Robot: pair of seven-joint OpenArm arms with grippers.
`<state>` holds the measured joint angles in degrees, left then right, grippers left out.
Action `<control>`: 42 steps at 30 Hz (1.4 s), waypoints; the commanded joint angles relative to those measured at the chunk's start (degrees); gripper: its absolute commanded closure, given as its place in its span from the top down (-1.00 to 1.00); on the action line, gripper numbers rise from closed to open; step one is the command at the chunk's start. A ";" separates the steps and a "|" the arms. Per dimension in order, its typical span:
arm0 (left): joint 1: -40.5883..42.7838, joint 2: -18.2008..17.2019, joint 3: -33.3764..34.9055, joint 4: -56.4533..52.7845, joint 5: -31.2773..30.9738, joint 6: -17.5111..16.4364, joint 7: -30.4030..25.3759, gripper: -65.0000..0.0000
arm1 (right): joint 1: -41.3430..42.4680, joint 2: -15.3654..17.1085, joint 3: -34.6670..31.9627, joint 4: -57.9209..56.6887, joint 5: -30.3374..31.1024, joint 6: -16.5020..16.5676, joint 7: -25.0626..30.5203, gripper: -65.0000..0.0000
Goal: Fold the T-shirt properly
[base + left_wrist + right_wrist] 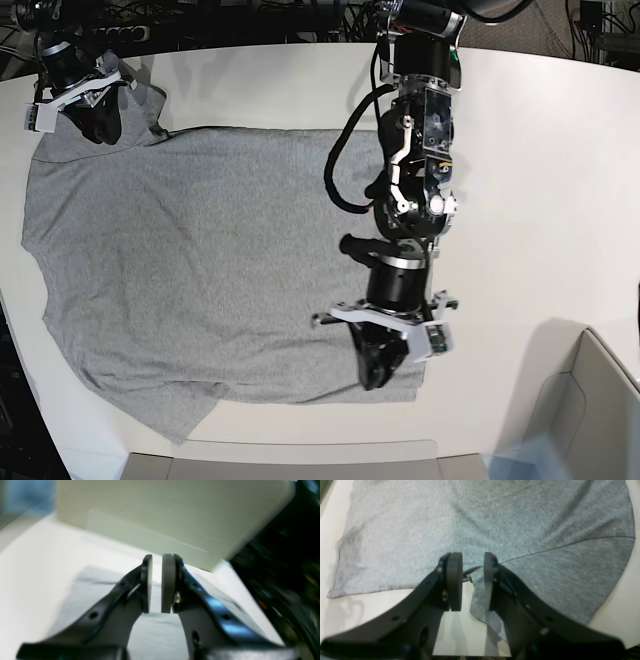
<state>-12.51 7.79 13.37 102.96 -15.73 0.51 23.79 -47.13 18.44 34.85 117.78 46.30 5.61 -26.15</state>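
Grey T-shirt (200,260) spread plain side up on white table (540,170), left gripper (156,585) jaws slightly apart, empty, right gripper (470,580) jaws parted astride sleeve seam.

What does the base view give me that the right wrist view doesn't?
Only the base view shows the whole T-shirt spread flat on the white table, the left gripper over its near hem corner, and a box at the table's edge. Only the right wrist view shows the right gripper open, with a sleeve seam and a fabric edge between its fingers. Both show the plain grey side up.
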 commanded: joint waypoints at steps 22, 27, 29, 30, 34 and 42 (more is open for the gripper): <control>-6.52 0.60 0.04 -3.48 -2.52 -10.58 2.45 -0.74 | -0.29 2.62 0.53 0.86 0.33 0.42 1.32 -0.52; -8.72 0.60 0.48 -3.57 -2.60 -10.58 7.29 -0.73 | -0.29 2.62 0.53 0.86 0.33 0.42 1.32 -0.52; -8.72 0.60 0.48 -3.57 -2.60 -10.58 8.34 -0.68 | -0.29 2.62 0.71 0.86 0.33 0.50 1.32 -0.52; -8.72 0.60 0.48 -3.57 -2.78 -10.58 8.78 -0.63 | -0.29 2.62 0.80 0.86 0.42 0.50 1.32 -0.52; -8.37 -0.19 0.22 -3.40 -9.46 -10.58 9.31 -0.45 | -0.29 2.71 0.89 0.86 0.69 1.21 0.61 -0.51; -8.63 -2.65 0.04 -3.48 -15.09 -10.58 14.05 -0.35 | 2.26 0.24 5.54 0.86 0.86 13.08 -6.07 -0.51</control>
<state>-19.70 4.64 13.32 98.50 -30.09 -9.61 39.00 -44.49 18.17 39.62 117.75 46.35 18.00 -33.45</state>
